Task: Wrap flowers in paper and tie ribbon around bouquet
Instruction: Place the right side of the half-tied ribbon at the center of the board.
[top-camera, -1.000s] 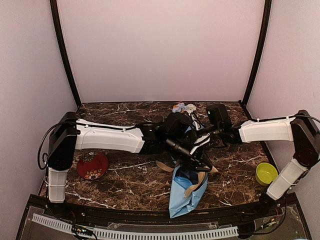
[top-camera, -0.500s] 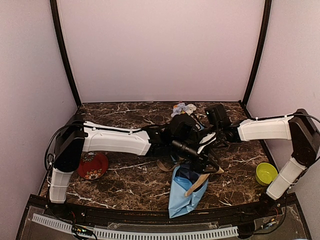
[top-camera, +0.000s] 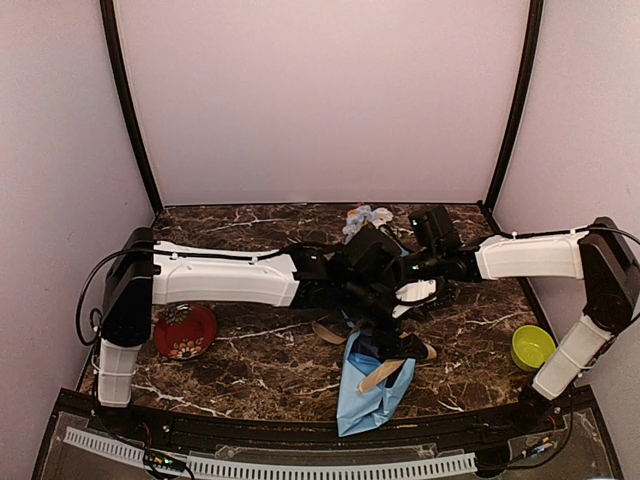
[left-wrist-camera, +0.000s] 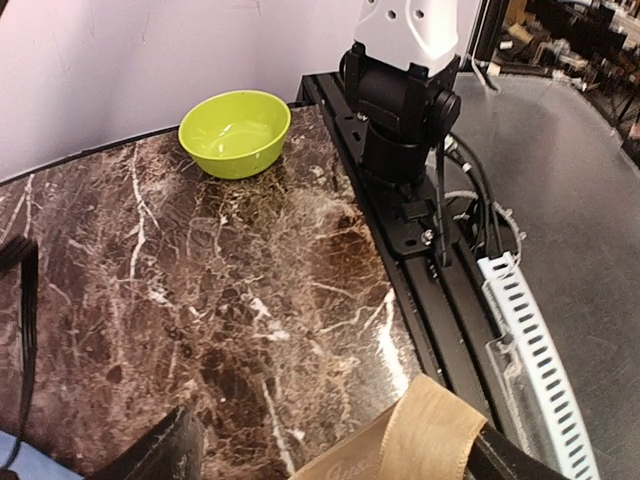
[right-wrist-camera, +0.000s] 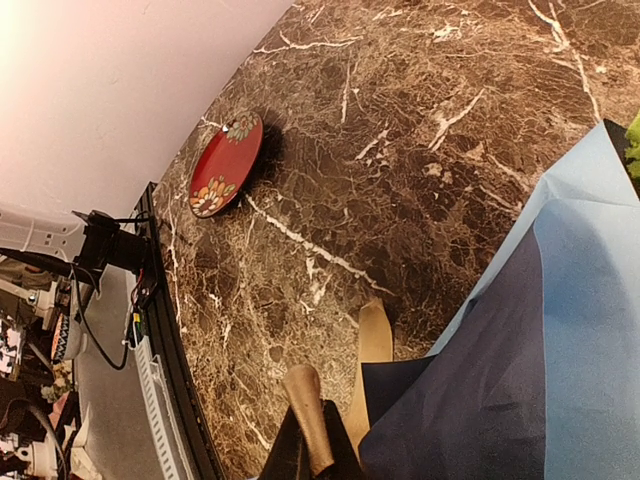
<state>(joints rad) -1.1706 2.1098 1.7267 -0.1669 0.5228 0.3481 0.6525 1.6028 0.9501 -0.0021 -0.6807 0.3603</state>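
Count 2 arms over the marble table (top-camera: 250, 370), both reaching to the centre. Locate 1 bouquet (top-camera: 365, 410) at the near centre: 1 light-blue paper (top-camera: 350, 385) cone lying from under the arms toward the near edge, navy inside face exposed, flowers (top-camera: 368, 215) protruding at the far end behind the arms; head count not readable. Find 1 ribbon (top-camera: 380, 375), tan, draped across the cone, with 1 loop on the table to its left. Check the left gripper (left-wrist-camera: 335, 440): released, fingers (left-wrist-camera: 165, 450) spread well apart, 1 fold of ribbon between them. Check the right gripper (right-wrist-camera: 310, 455): clenched on the ribbon, 1 tan strip emerging between the closed fingers, just beside the navy face of the paper. Note 1 red dish (top-camera: 185, 332) near the left arm base and 1 green bowl (top-camera: 532, 347) near the right arm base, both well apart from the bouquet
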